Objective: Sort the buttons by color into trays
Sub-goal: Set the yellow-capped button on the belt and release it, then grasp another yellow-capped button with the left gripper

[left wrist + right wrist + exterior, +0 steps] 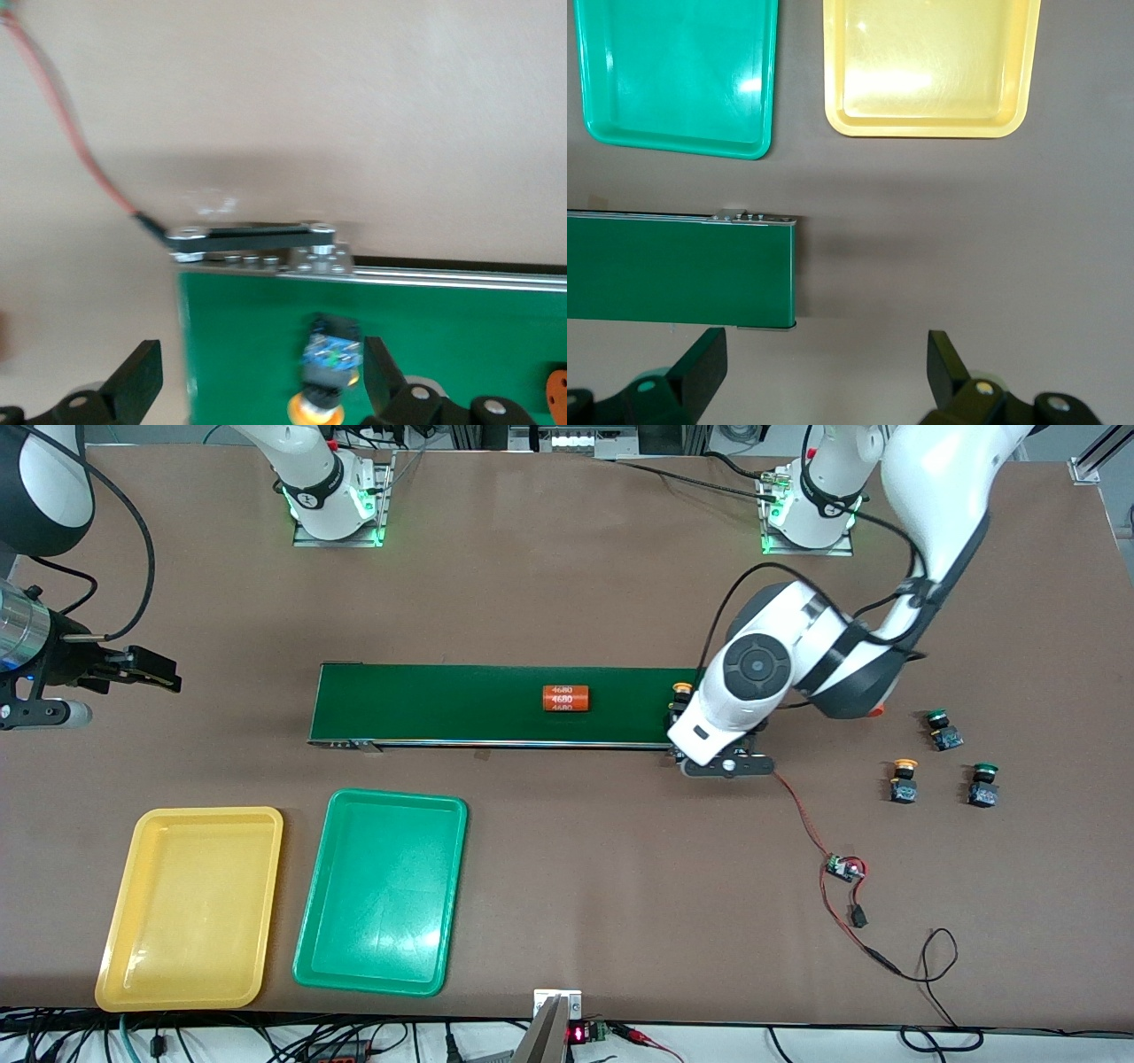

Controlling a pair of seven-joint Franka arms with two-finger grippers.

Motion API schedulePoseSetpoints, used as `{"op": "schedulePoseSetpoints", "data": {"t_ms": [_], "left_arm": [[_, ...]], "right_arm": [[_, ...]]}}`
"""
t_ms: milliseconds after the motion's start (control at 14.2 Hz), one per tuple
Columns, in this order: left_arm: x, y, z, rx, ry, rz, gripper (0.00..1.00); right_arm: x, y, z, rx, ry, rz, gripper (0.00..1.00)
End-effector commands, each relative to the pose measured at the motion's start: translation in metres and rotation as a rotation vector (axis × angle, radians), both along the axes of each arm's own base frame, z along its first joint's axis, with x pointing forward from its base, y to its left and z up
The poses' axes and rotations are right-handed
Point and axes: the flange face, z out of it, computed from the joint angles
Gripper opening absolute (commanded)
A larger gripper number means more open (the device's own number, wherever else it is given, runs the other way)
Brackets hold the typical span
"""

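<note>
My left gripper (261, 365) is open over the conveyor belt's (443, 704) end toward the left arm. A yellow-capped button (330, 365) lies on the belt between the jaws, close to one finger (383, 376), and its cap (682, 688) peeks out beside the wrist. On the table toward the left arm's end stand three more buttons: one with a green cap (943, 729), one with a yellow cap (904, 780) and another with a green cap (982, 784). The yellow tray (124, 965) and green tray (381, 903) lie near the front camera. My right gripper (164, 677) waits open past the belt's other end, with nothing between its fingers.
An orange cylinder printed 4680 (567, 700) lies mid-belt. A red wire runs from the belt's end to a small circuit board (842, 865), with black leads trailing toward the table's front edge. The right wrist view shows the green tray (678, 75), the yellow tray (926, 66) and the belt end (682, 270).
</note>
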Motion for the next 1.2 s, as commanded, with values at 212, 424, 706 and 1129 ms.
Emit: {"op": "schedulePoseSetpoints", "data": {"t_ms": [212, 424, 706, 1129], "left_arm": [[0.053, 0.111, 0.009, 0.042, 0.011, 0.123, 1.00], [0.067, 0.186, -0.020, 0.037, 0.066, 0.047, 1.00], [0.082, 0.291, -0.050, 0.030, 0.071, -0.081, 1.00], [0.076, 0.362, -0.131, -0.011, -0.015, -0.175, 1.00]], "right_arm": [[0.003, -0.004, 0.004, 0.017, -0.009, 0.000, 1.00], [0.003, -0.004, 0.004, 0.017, -0.009, 0.000, 1.00], [0.004, -0.004, 0.004, 0.017, -0.011, 0.000, 1.00], [0.004, -0.003, 0.003, 0.018, -0.012, -0.001, 1.00]]}}
